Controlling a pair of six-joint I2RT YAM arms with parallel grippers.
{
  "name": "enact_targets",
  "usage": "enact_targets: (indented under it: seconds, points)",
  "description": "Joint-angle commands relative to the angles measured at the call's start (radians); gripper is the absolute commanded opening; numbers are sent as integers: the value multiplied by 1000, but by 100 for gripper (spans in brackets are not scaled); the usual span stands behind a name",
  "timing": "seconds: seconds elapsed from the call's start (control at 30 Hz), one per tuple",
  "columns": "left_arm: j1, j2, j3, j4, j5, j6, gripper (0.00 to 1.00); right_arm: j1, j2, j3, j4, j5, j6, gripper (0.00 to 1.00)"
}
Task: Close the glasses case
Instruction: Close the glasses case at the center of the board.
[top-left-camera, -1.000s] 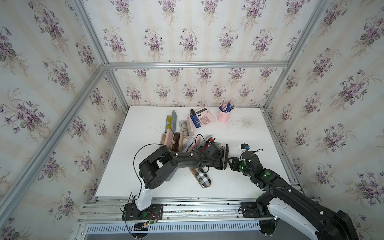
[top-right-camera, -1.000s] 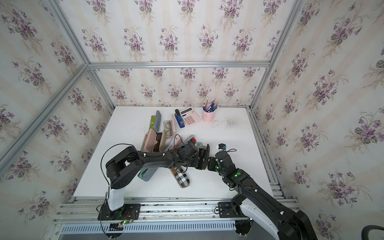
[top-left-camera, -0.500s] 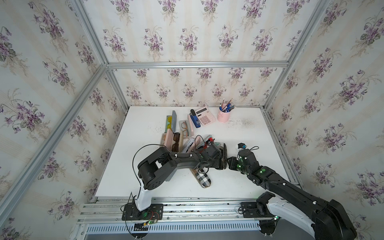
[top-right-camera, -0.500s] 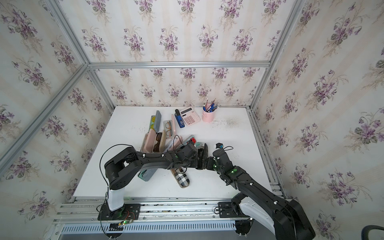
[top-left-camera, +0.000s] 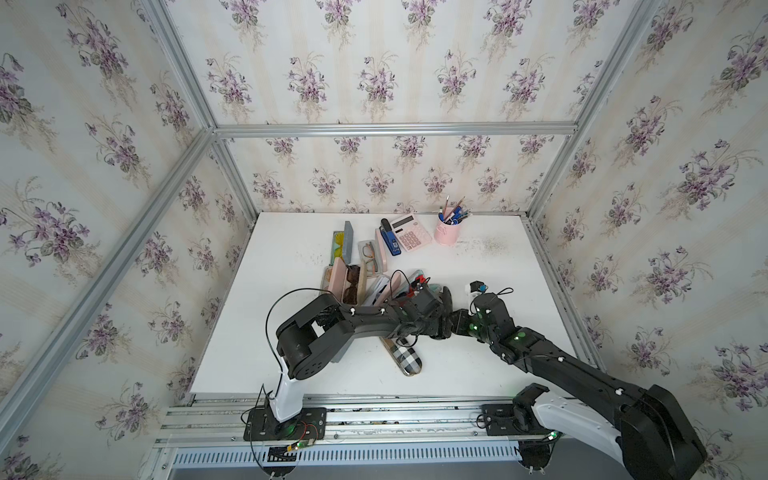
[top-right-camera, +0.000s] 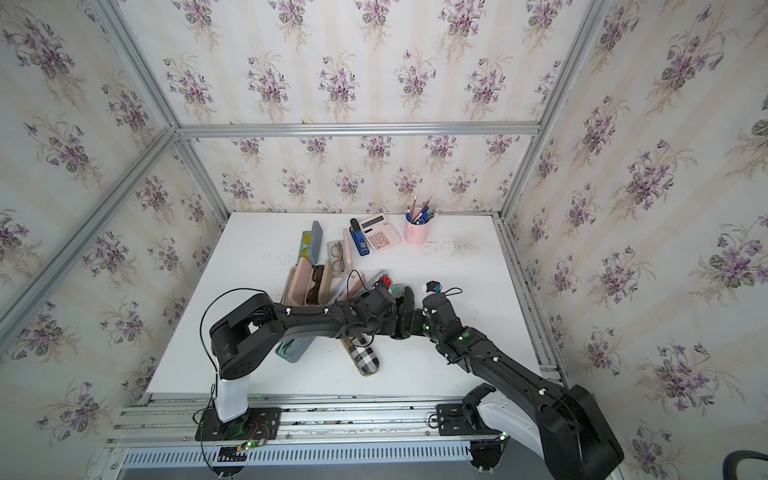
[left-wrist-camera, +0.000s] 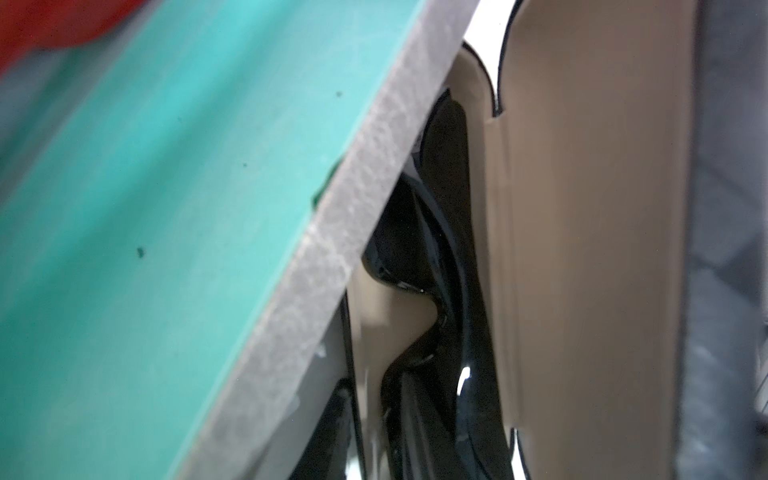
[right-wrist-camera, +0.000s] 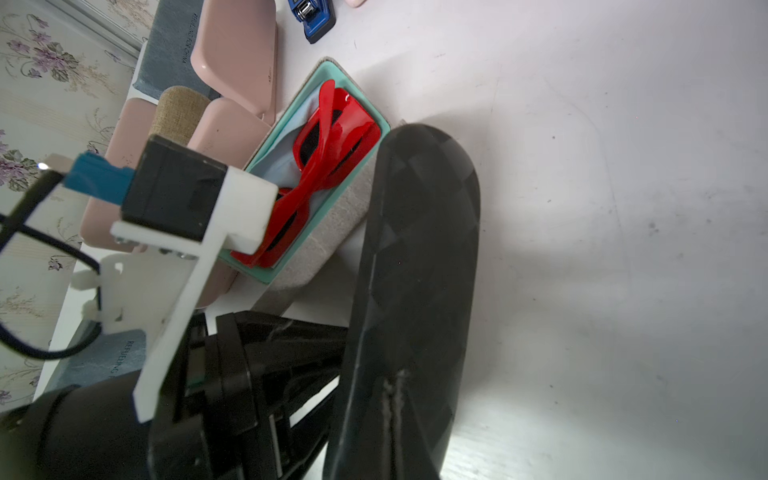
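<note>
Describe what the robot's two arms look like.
The left arm and right arm are black, with rounded joint housings, and each has a white base link. Small white clips dot the links; green lights glow on the right one. A thin black cable loops off the left arm. Its wrist camera is a black box on a white bracket with a blue plug.

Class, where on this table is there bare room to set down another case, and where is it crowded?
Widest patch: right side of the table, between the pen cup, the rail and the right arm. A narrower strip lies between the left edge and the pink case. Crowded: the middle, with piled cases and the left arm.
</note>
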Motion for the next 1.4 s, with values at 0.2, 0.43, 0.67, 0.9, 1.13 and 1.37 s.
enact_targets:
  seconds: [0.2,0.43,0.67,0.9,1.13,1.37]
  points:
    - [-6,9,-4,-50,15,25,22,4,49,-14,64,-52,-3,0]
    - [-6,4,-10,-43,10,24,23,19,66,-24,83,-51,3,0]
    - [-14,-30,-21,-29,7,33,32,33,105,-46,125,-52,18,0]
    - [-27,-91,-57,-14,-26,24,45,39,117,-43,125,-47,14,0]
    - [-35,-128,-97,26,-43,-6,60,43,116,-42,113,-41,7,0]
    - [-45,-190,-152,79,-63,-30,69,51,133,-42,114,-33,0,0]
